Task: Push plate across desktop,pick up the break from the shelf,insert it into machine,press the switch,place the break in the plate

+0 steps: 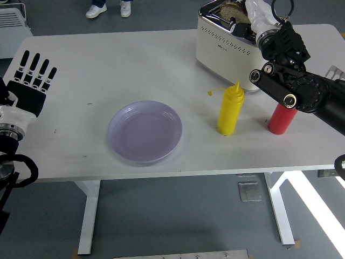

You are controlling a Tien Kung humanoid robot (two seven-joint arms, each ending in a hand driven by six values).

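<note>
- bread [233, 9] sits low in the slot of the cream toaster [229, 46] at the desk's [108, 59] far right edge.
- my right hand [257, 15] is over the toaster's top, touching the bread; i cannot tell how my fingers are set there.
- my left hand [31, 81] hovers at the desk's left edge, fingers straight and spread, holding nothing.
- lilac plate [145, 131] lies near the front edge, left of the yellow bottle [230, 109] and red bottle [281, 118].

Black jointed arms, silver-ringed joints, black-and-white left hand [29, 81], right hand [260, 16] seemingly white
</note>
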